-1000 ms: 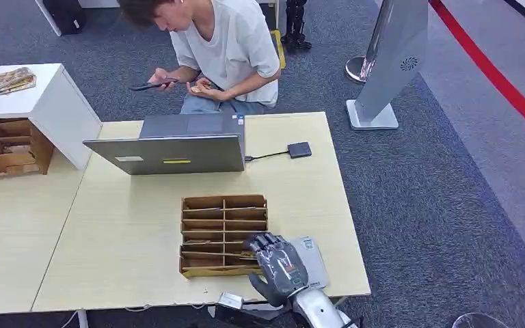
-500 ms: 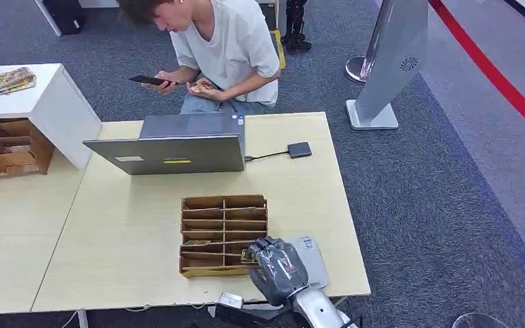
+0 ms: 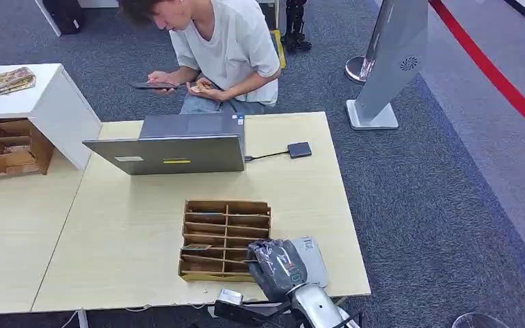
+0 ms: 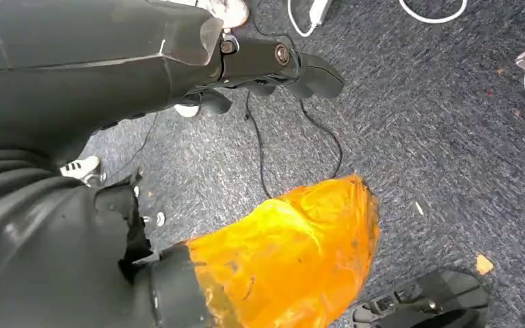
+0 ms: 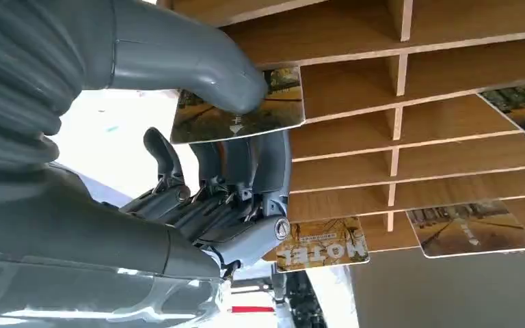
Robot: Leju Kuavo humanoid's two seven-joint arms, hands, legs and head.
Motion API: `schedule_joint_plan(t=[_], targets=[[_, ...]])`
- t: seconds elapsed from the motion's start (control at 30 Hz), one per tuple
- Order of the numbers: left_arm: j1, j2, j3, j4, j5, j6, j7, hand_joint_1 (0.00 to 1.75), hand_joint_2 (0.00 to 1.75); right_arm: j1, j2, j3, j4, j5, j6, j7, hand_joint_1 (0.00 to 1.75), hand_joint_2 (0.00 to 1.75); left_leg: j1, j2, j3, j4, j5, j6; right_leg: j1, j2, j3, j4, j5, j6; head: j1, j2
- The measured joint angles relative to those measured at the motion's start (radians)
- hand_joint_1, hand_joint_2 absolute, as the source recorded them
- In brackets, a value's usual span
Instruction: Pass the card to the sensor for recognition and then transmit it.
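A light wooden surface (image 3: pixel 130 232) fills the lower left and middle of the head view, with grey carpet around it and a seated person (image 3: pixel 219 48) at the top centre. At the left edge a second wooden rack (image 3: pixel 7 147) stands beside a white cabinet (image 3: pixel 48 102). Toward the centre an open laptop (image 3: pixel 171 147) is seen, wired to a small dark sensor (image 3: pixel 299 149) lying to its right, well apart from the robot hands.

Below the laptop, a slotted wooden card holder (image 3: pixel 224 239) sits on the surface. At its lower right corner the right robot hand (image 3: pixel 278 268) is closed around a card (image 5: pixel 239 109); in the right wrist view the card is pinched between the thumb and the fingers, at the mouth of a slot. The left robot hand (image 4: pixel 260 65) hangs over the floor, fingers spread open and nothing in it.

The task is judged to be at its start: a card is gripped, but carrying it to the sensor and handing it on are left.

Compared with the frame half a second ago, the card holder has been nudged slightly to the right, and the right robot hand has moved down a little. The person's phone has been tilted.
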Motion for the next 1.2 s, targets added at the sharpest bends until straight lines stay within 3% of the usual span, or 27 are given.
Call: schedule_joint_plan(t=[0.23, 0.37, 0.53, 0.8, 1.03, 1.2], targets=[[0.0, 0.0, -0.007, 0.0, 0.001, 0.001, 0.0, 0.0, 0.0, 0.0, 0.0, 0.001, 0.002, 0.0, -0.003, 0.0, 1.4, 1.75, 0.0, 0.0, 0.0, 0.0, 0.0, 0.0, 0.0, 0.0, 0.0, 0.0, 0.0, 0.0, 0.0, 0.0], [0.0, 0.0, -0.01, 0.0, 0.003, 0.001, 0.0, 0.0, 0.0, 0.0, 0.0, 0.002, 0.002, 0.0, -0.014, 0.0, 1.61, 1.75, 0.0, 0.0, 0.0, 0.0, 0.0, 0.0, 0.0, 0.0, 0.0, 0.0, 0.0, 0.0, 0.0, 0.0], [0.0, 0.0, -0.01, 0.0, 0.009, 0.004, 0.0, 0.0, 0.0, 0.001, 0.0, 0.003, 0.002, 0.003, -0.08, -0.02, 1.75, 1.75, 0.0, 0.0, 0.0, 0.0, 0.0, 0.0, 0.0, 0.0, 0.0, 0.0, 0.0, 0.0, 0.0, 0.0], [0.003, 0.0, -0.01, 0.0, 0.026, 0.012, -0.012, 0.0, 0.0, 0.013, 0.0, 0.003, -0.04, 0.023, -0.188, -0.068, 1.75, 1.75, 0.0, 0.0, 0.0, 0.0, 0.0, 0.0, 0.0, 0.0, 0.0, 0.0, 0.0, 0.0, 0.0, 0.0], [0.009, 0.002, -0.01, 0.0, 0.053, 0.033, -0.032, 0.0, 0.0, 0.035, -0.004, -0.006, -0.164, 0.033, -0.288, -0.109, 1.75, 1.75, 0.0, 0.0, 0.0, 0.0, 0.0, 0.0, 0.0, 0.0, 0.0, 0.0, 0.0, 0.0, 0.0, 0.0], [0.018, 0.003, -0.009, 0.0, 0.063, 0.043, -0.041, 0.0, 0.0, 0.049, -0.015, -0.014, -0.268, 0.035, -0.314, -0.122, 1.75, 1.75, 0.0, 0.0, 0.0, 0.0, 0.0, 0.0, 0.0, 0.0, 0.0, 0.0, 0.0, 0.0, 0.0, 0.0]])
